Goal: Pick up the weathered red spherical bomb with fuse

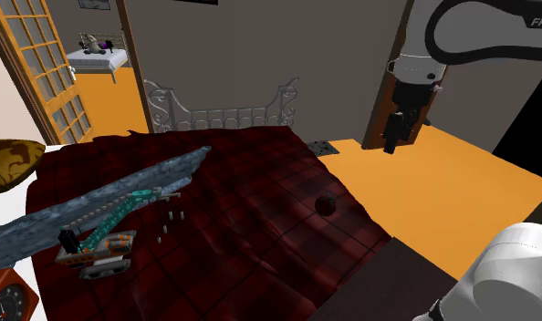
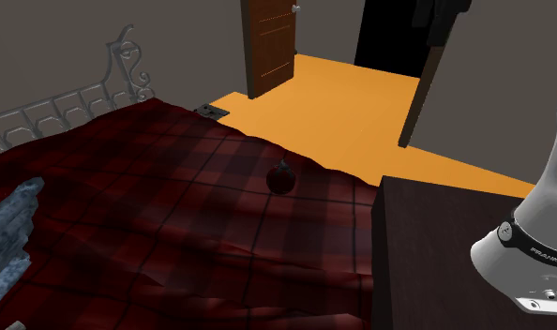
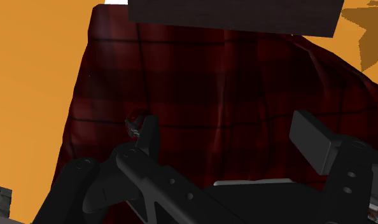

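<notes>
The bomb [image 1: 326, 205] is a small dark red ball with a short fuse on top. It rests on the dark red plaid blanket [image 1: 251, 210] near the bed's edge and also appears in the second exterior view [image 2: 281, 176]. My black gripper [image 1: 393, 139] hangs high above the orange floor, up and toward the shoulder view's right of the bomb, well apart from it. In the wrist view the gripper [image 3: 229, 137] is open with nothing between its fingers, and the bomb [image 3: 134, 121] peeks out just beside one fingertip [image 3: 148, 130].
A long grey rock-like piece [image 1: 87, 205] and a toy crane [image 1: 100, 248] lie on the blanket at the shoulder view's left. A white ornate bed rail [image 1: 219, 109] stands behind. A small grey plate [image 1: 322, 147] lies on the orange floor [image 1: 424, 182]. The dark stand [image 2: 455, 253] borders the bed.
</notes>
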